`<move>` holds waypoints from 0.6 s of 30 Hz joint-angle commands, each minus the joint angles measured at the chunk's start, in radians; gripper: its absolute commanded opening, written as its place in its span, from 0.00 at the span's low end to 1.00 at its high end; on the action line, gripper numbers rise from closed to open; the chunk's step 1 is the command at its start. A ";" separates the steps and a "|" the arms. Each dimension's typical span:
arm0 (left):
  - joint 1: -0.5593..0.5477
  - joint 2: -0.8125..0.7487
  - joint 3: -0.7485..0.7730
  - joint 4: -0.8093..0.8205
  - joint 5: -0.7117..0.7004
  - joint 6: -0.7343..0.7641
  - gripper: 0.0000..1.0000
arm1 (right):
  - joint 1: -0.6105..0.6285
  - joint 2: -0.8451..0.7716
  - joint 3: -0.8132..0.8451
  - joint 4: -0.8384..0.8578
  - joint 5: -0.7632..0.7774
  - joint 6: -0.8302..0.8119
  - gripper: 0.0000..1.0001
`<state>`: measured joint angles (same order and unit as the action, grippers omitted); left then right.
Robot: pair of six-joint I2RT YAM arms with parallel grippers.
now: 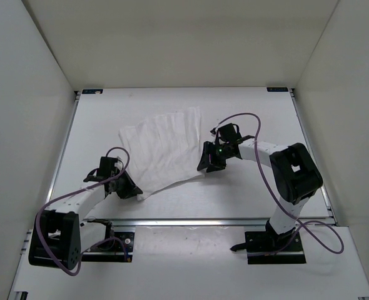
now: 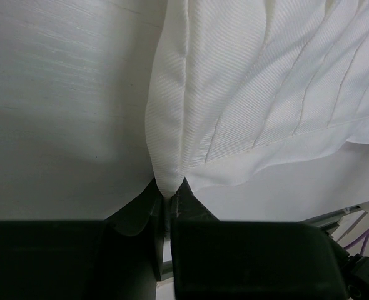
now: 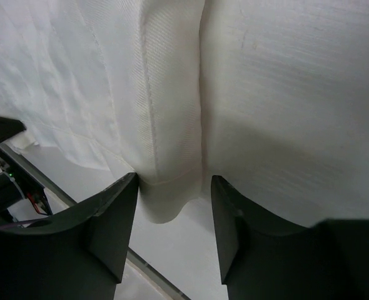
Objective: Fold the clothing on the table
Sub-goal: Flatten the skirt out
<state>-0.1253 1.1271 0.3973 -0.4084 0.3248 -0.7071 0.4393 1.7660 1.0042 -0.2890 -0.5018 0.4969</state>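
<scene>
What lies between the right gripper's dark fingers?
A hemmed corner of the soft white pleated fabric garment, inside the open right gripper; seen in the right wrist view.

— How's the light from above?
— Bright and even; the white table (image 1: 234, 200) nearly washes out, shadows faint and soft-edged.
— Wrist views?
— Greyer. Left tool (image 2: 169, 187) and right tool (image 3: 173, 187) are dark, blurred silhouettes; the clothing (image 2: 247, 94) weave is sharp.

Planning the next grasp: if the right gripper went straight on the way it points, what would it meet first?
The clothing: its corner lies between the open jaws of the right gripper, so fabric likely comes first, though depth is unclear.
</scene>
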 commanded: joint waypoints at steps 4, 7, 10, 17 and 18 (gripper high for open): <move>0.010 -0.024 -0.029 -0.001 -0.021 -0.009 0.00 | 0.022 0.015 0.010 0.045 0.022 0.011 0.45; 0.022 -0.030 -0.038 0.002 -0.012 -0.018 0.00 | 0.035 0.041 0.028 0.027 0.025 0.003 0.45; 0.021 -0.030 -0.041 0.013 0.002 -0.026 0.00 | 0.052 0.061 0.046 0.019 0.022 0.005 0.46; 0.026 -0.032 -0.046 0.025 0.016 -0.043 0.00 | 0.065 0.090 0.037 0.008 0.019 0.005 0.38; 0.027 -0.033 -0.045 0.028 0.019 -0.037 0.00 | 0.065 0.095 0.030 0.013 0.022 0.015 0.30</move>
<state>-0.1055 1.1049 0.3676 -0.3828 0.3428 -0.7448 0.4934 1.8267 1.0401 -0.2752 -0.5037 0.5041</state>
